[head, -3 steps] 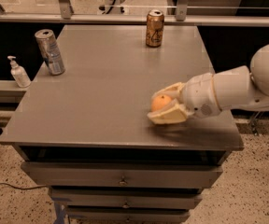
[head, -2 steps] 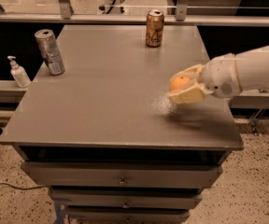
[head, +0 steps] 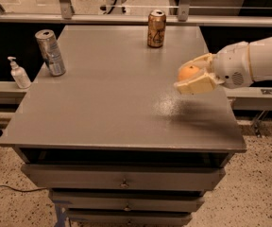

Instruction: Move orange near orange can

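at right of centre in the frame: the gripper (head: 183,76), its cream-coloured fingers (head: 196,85) pointing toward the left and pinching the orange (head: 189,72) between them. one finger runs over the top of the fruit; the other, broader, lies under it. the orange is off the tabletop, held in the air over the right part of the grey table (head: 103,103). a dark shadow (head: 197,115) lies on the surface just below.

white arm (head: 254,60): enters from the right edge of the frame, with a thick rounded wrist section directly behind the gripper.

orange can (head: 157,29): upright at the far edge of the table, upper centre of the frame, with a silver top and dark markings on the body. it sits above and to the left of the held orange in the picture, apart from it, with a stretch of tabletop between.

silver can (head: 50,52): upright, upper left of the table near its left edge, well apart from the orange can.

white pump bottle (head: 19,73): off the table, on a lower ledge at the left of the frame, near the silver can's corner.

lower half of frame, under the tabletop: stacked drawers (head: 124,178) with small knobs. speckled floor (head: 263,193) at lower right. a metal rail (head: 126,18) runs behind the table along the top.
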Available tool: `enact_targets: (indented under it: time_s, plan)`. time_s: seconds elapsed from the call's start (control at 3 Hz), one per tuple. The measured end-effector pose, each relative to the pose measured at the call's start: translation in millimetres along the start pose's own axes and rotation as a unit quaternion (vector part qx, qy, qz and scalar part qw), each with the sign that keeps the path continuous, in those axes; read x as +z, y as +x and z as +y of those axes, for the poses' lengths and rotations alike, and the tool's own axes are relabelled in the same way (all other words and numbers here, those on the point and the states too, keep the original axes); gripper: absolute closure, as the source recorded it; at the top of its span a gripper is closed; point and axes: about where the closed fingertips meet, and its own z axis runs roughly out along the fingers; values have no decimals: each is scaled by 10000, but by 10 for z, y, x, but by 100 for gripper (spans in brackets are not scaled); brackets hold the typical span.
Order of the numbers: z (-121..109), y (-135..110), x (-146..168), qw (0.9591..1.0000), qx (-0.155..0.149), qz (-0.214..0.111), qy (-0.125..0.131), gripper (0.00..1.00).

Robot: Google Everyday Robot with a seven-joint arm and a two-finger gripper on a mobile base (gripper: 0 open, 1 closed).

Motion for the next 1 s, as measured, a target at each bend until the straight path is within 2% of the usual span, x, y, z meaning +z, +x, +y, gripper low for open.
enact_targets:
  time_s: [0.33, 1.0]
  plan:
    - [-131, -12, 63, 9997, -52, -168, 148, 100]
    - [-946, -120, 280, 9943, -223, -659, 808, 100]
